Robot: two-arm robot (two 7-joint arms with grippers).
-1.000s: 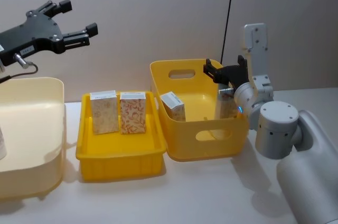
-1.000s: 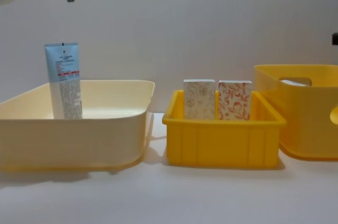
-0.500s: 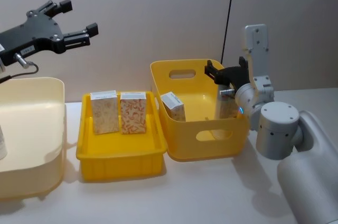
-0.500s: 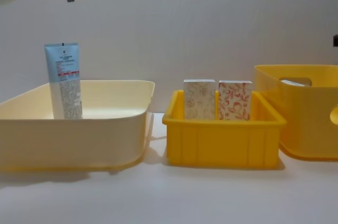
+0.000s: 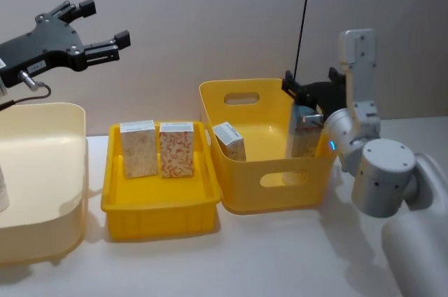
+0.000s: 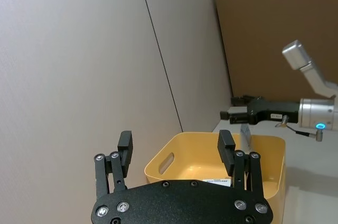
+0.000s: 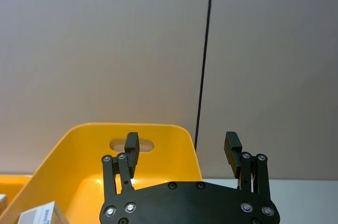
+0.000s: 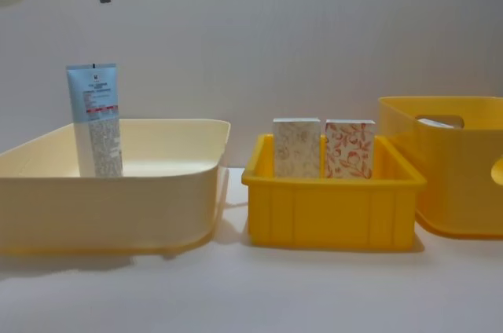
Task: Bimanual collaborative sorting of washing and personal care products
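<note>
Two floral boxes are stood upright side by side in the shallow yellow tray (image 5: 157, 202): the beige box (image 5: 138, 148) on the left, the red-orange box (image 5: 176, 149) just beside it on the right. A third box (image 5: 229, 141) is leaned inside the deep yellow bin (image 5: 266, 178) to the right, where a tube (image 5: 304, 132) is also stood at the right wall. Another pale-blue tube (image 8: 94, 121) is stood upright in the cream basin (image 8: 110, 199) at far left. The left gripper (image 5: 103, 36) is held high above the basin, fingers spread and empty. The right gripper (image 5: 308, 87) is held over the deep bin, fingers spread, just above the tube.
</note>
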